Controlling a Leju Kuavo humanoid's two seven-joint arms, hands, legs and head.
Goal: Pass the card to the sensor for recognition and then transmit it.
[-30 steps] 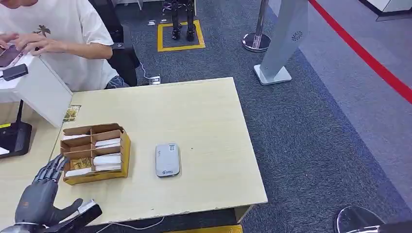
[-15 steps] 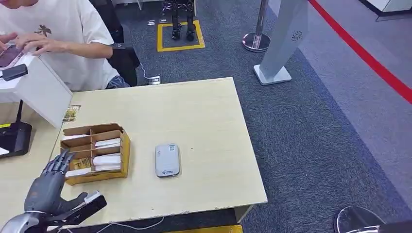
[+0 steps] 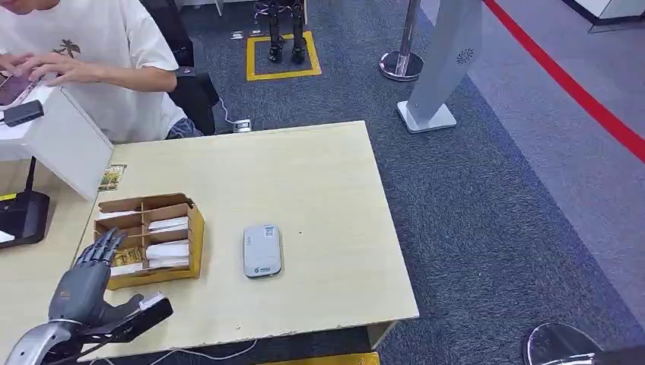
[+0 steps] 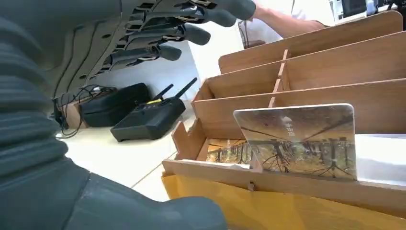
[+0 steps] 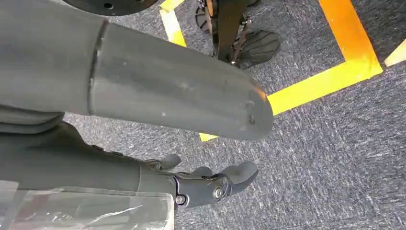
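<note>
Dark fingers of the left hand are spread apart and straight, holding nothing, their tips over the near left corner of the box. A card stands upright in a near compartment of that cardboard box, near the desk's left edge. Grey sensor lies just right of the box, toward the front edge. Right hand hangs above carpet, fingers loosely curled, holding nothing.

Robot hand, fingers spread, above divided cardboard box with upright printed card.
</note>
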